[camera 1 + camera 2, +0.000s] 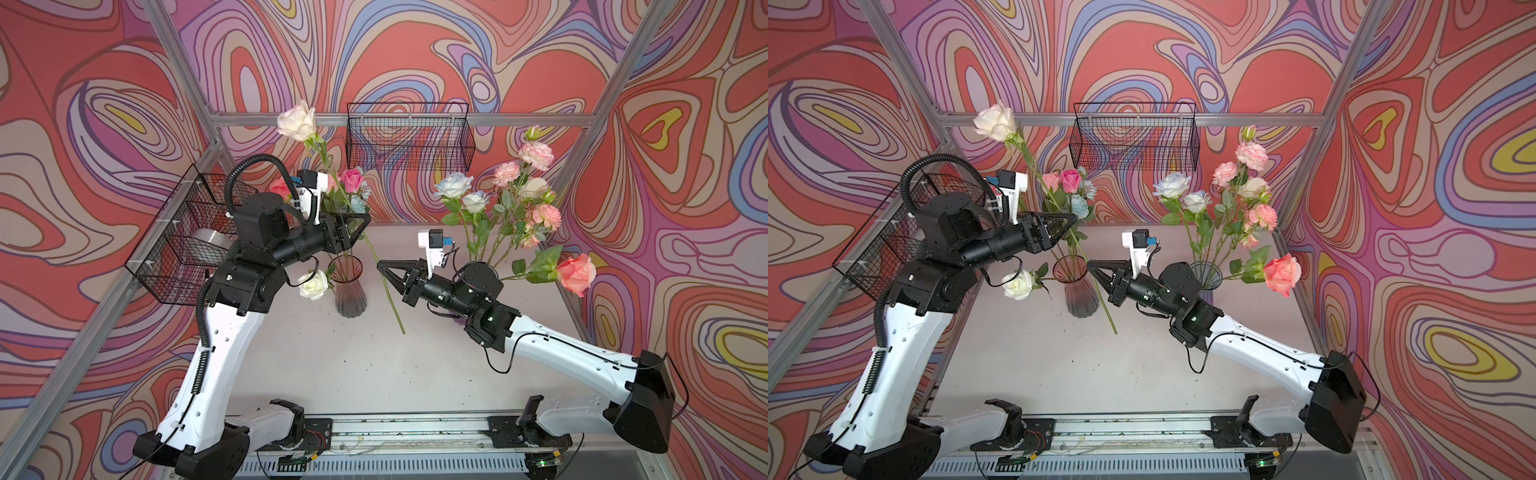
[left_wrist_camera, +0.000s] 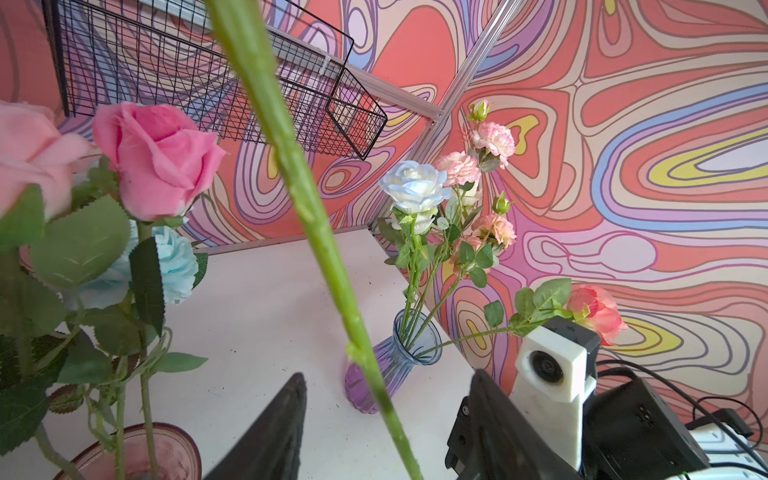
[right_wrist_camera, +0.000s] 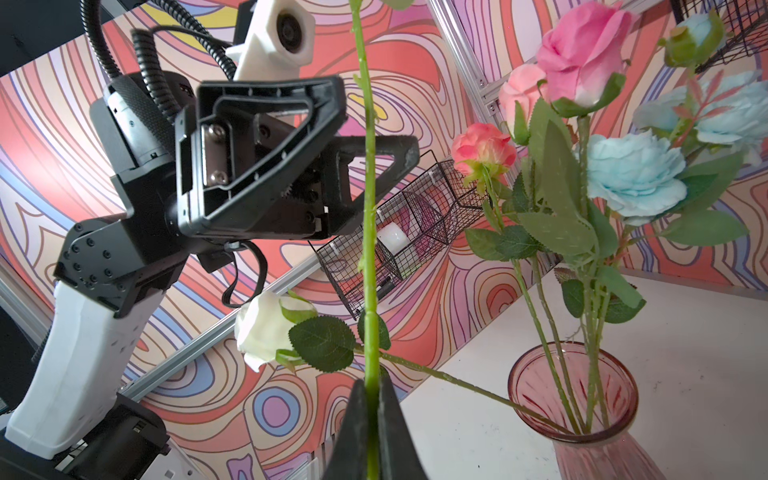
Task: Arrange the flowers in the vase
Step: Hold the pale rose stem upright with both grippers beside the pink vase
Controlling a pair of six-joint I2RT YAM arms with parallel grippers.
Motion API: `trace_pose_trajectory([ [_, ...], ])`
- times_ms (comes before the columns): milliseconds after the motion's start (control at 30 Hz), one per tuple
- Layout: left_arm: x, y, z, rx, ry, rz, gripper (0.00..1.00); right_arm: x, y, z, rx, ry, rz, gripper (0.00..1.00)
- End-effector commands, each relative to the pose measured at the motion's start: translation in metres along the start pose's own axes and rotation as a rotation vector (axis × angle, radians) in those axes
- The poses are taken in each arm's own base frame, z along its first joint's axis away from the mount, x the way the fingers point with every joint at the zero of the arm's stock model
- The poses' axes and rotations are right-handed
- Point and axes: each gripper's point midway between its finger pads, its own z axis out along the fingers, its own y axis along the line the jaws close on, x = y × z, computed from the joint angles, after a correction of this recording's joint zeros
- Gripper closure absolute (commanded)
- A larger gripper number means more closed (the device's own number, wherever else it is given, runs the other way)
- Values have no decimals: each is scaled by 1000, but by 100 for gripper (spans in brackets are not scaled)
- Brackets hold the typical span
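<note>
Pinching rose stem (image 3: 369, 249) in right claw (image 3: 372, 384), left claw (image 2: 388, 376) parted around it

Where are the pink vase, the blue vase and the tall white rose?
pink vase (image 1: 351, 297): in a top view, on its ribbed body.
blue vase (image 2: 415, 353): in the left wrist view, on its neck.
tall white rose (image 1: 297, 120): in a top view, on the bloom.

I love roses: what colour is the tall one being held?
The tall long-stemmed rose is creamy white, best in a top view.
</note>
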Motion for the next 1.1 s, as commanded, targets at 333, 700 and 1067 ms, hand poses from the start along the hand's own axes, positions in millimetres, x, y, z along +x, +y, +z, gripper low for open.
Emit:
trace_pose_trajectory([
  [333, -5, -1, 4, 33, -51, 21, 80, -8, 20, 9, -73, -19, 1, 100],
  [700, -22, -2, 0, 4, -108, 39, 100, 2, 5, 9, -20, -7, -6, 74],
  [1067, -85, 20, -2, -196, -320, 218, 100, 19, -55, -65, 366, -50, 3, 59],
])
